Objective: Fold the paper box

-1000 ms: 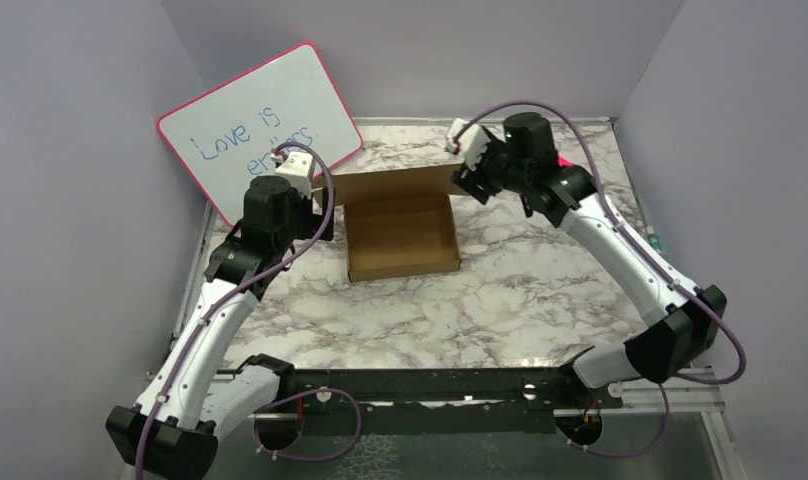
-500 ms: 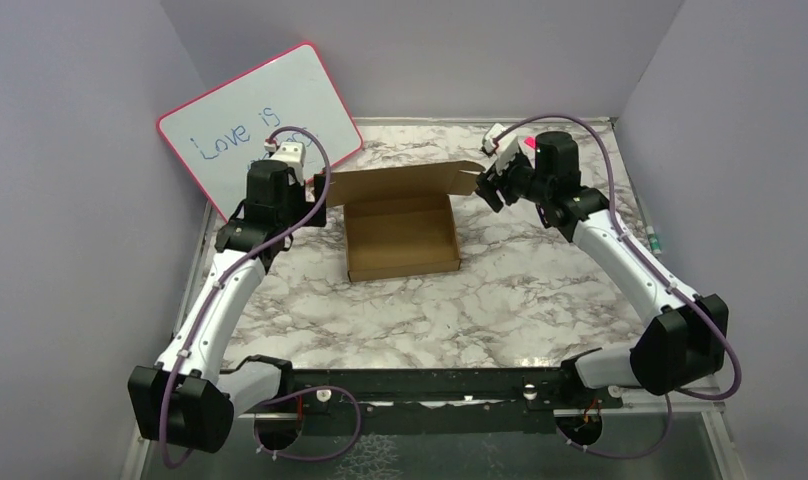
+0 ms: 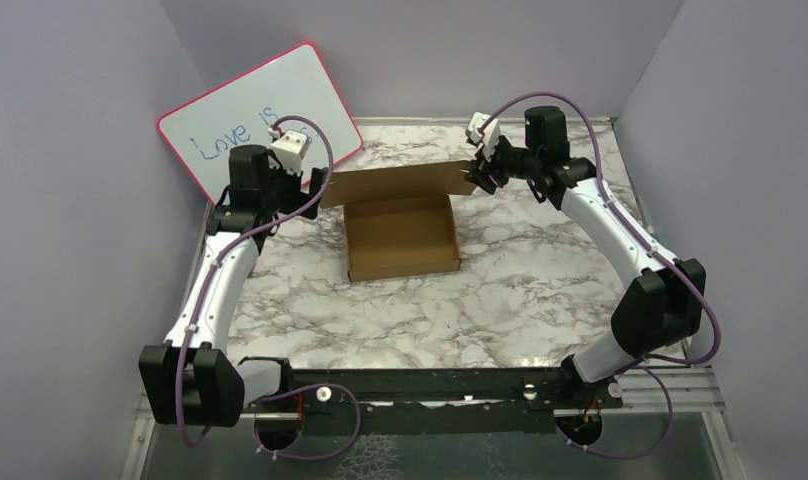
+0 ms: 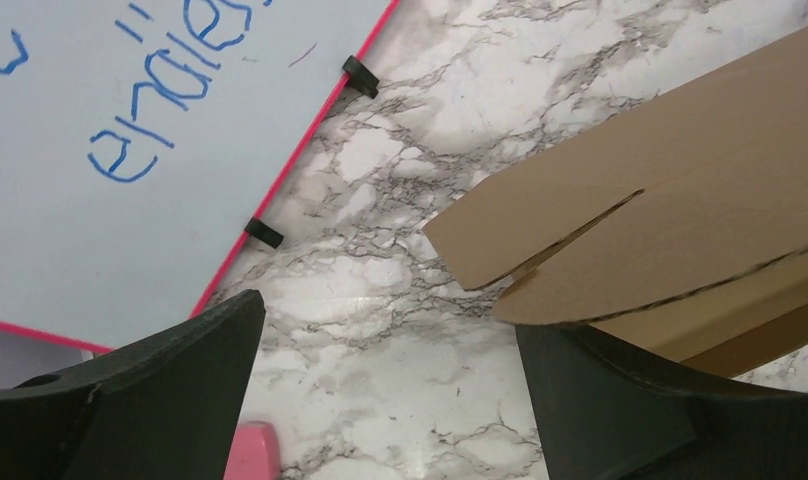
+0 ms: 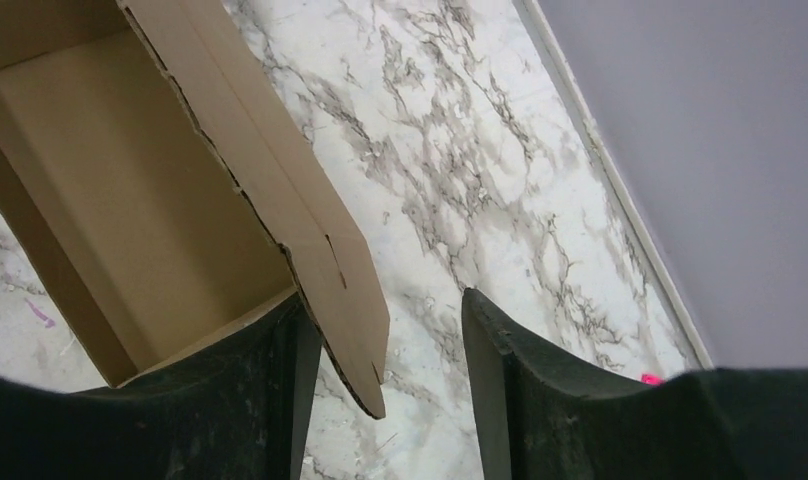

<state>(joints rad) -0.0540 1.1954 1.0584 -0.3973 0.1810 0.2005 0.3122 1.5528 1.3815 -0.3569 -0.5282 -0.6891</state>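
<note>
Both spread wide, left claw (image 4: 388, 315) and right claw (image 5: 385, 298) flank the raised flap (image 3: 395, 183) of the plain brown cardboard box (image 3: 400, 240). Next, probably: fold it forward.

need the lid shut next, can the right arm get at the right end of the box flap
Probably yes: the flap end lies between the right gripper and its open fingers, with only bare table around it.

Blue marker on the whiteboard (image 3: 280, 90).
"Love is" read clearly beyond the left gripper (image 3: 317, 186); under it, "endle…" ran off the wrist view.
</note>
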